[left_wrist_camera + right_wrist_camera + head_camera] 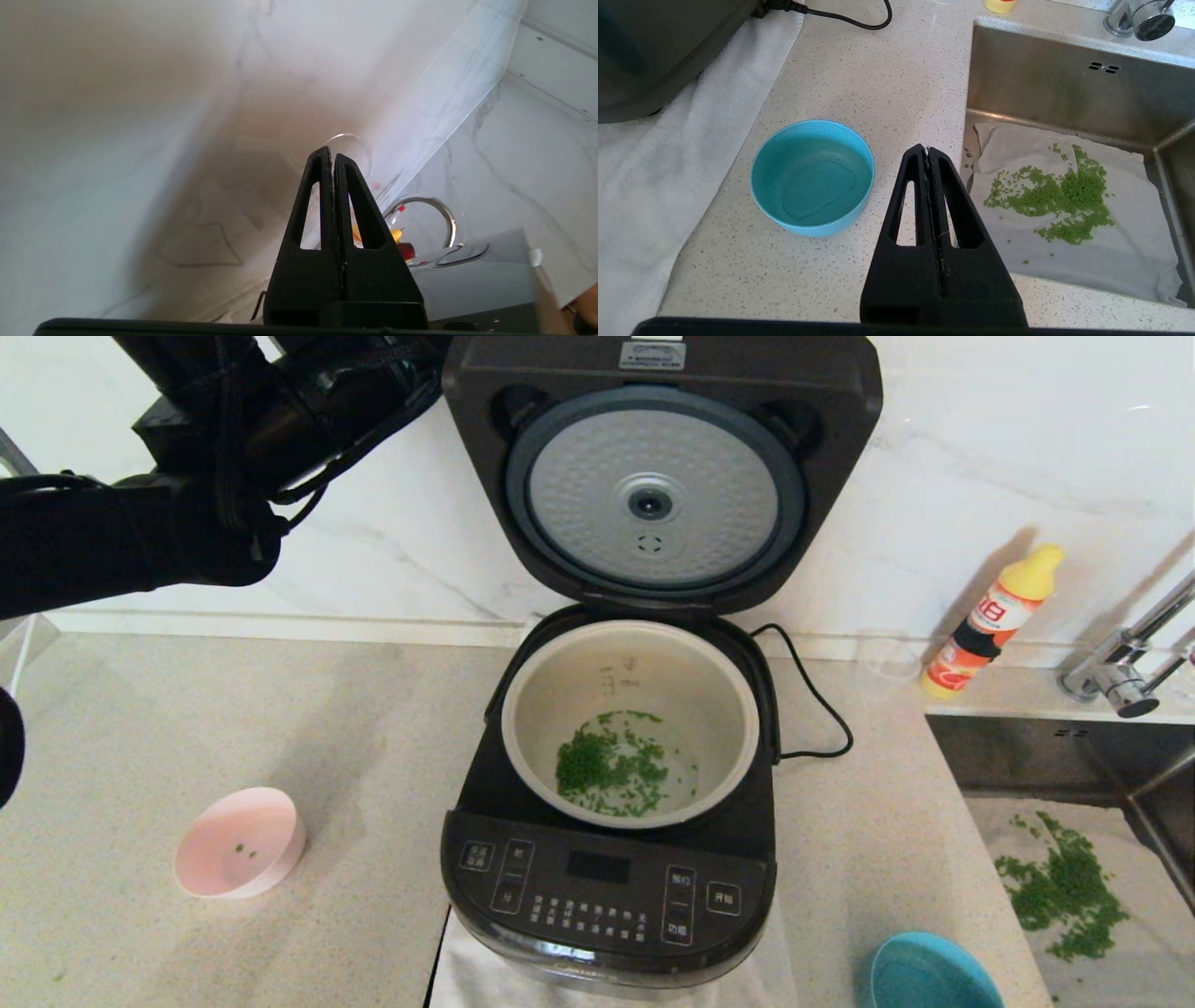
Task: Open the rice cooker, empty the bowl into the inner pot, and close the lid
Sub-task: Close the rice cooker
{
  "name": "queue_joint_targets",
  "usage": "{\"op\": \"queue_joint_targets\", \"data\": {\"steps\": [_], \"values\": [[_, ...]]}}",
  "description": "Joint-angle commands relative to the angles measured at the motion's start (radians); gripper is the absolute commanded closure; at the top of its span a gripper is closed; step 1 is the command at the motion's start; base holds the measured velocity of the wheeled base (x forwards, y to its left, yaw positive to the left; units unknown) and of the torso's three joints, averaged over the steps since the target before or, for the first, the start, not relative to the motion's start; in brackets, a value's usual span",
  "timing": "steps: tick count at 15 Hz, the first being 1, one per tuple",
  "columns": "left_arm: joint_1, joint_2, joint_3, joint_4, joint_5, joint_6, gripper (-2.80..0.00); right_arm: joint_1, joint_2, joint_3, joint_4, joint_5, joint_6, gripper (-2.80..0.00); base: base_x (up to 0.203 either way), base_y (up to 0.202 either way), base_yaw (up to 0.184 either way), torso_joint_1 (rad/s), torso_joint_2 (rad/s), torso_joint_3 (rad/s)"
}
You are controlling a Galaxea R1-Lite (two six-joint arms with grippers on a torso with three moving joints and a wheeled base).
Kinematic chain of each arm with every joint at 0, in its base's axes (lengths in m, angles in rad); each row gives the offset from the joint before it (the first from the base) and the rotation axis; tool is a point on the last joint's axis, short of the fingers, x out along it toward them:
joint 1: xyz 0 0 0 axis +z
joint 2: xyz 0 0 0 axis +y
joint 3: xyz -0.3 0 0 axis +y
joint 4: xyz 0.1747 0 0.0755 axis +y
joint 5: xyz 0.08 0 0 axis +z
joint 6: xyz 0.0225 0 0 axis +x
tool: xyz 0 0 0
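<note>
Head view: rice cooker (607, 859) at the surface's front-middle edge, lid (658, 476) upright, one inner pot (630, 723) holding green bits. One pink bowl (240, 843) front-left, nearly empty; one blue bowl (929, 975) front-right. Pouring looks done; closing remains, needing a push on the lid's top edge.

Left wrist view: left gripper (332, 156) raised by the wall, jaws together, empty.

Right wrist view: right gripper (927, 151) parked to the right of the blue bowl, jaws together.
</note>
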Motion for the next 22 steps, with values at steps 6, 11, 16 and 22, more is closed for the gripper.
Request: {"op": "queue_joint_targets", "data": {"steps": [6,11,16,22], "values": [[-0.023,0.012,0.019,-0.004,-0.009,-0.009,0.00,0.000,0.000,0.000,0.000,0.000,-0.001,0.00,0.000,0.000,0.000,0.000,0.00,0.000],[-0.023,-0.069,0.152,0.003,-0.114,-0.064,0.00,0.000,0.000,0.000,0.000,0.000,-0.001,0.00,0.000,0.000,0.000,0.000,0.00,0.000],[-0.024,-0.144,0.280,0.013,-0.205,-0.078,0.00,0.002,0.000,0.000,0.000,0.000,-0.001,0.00,0.000,0.000,0.000,0.000,0.00,0.000],[-0.041,-0.260,0.523,0.008,-0.278,-0.048,0.00,0.000,0.000,0.000,0.000,0.000,-0.001,0.00,0.000,0.000,0.000,0.000,0.00,0.000]]}}
